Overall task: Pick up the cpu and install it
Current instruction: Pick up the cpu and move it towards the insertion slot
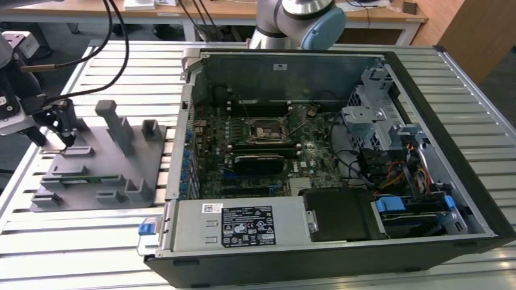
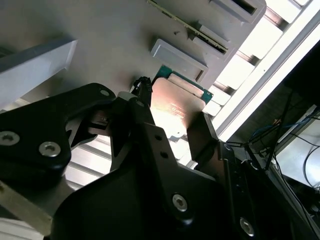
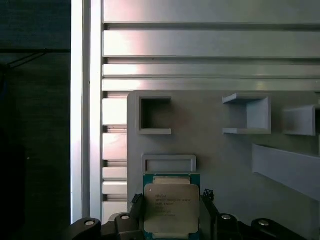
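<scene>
cpu (image 3: 171,207) — flat (silver top, green edge)

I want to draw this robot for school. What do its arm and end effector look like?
The arm is a round silver-grey tube with a light blue cap on its joint. The end effector is black and chunky, made of angular plates dotted with round silver screws. Black cables run toward it in the exterior view.

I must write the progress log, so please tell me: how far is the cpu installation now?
Done: the tool is over the grey tray, right at the cpu. In hand: the pick-up; the cpu is held between the fingers, just above the tray. Left: the install; the motherboard socket in the open computer case shows no silver chip yet.
</scene>
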### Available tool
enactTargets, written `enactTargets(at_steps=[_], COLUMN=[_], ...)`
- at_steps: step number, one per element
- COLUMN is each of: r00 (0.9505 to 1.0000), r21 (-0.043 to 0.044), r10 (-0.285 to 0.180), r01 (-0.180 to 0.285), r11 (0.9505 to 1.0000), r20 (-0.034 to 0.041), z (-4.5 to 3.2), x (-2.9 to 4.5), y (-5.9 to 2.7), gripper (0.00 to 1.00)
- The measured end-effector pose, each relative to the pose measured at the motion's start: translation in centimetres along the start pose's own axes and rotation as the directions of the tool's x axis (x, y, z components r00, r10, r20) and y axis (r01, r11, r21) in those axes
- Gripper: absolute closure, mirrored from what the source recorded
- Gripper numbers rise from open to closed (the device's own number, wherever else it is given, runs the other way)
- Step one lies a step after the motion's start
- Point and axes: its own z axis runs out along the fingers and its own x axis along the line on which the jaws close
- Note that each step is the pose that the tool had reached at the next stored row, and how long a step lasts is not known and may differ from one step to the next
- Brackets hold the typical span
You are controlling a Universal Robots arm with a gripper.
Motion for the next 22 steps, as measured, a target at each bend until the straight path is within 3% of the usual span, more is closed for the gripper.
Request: enactTargets(at_steps=[22], r00=[1.0000], r21=[0.0000], r10=[0.000], r01=[0.000], r11=[1.0000], r20=[0.0001], z=[-1.49], x=[0.00], y=[0.11], gripper=[0.47])
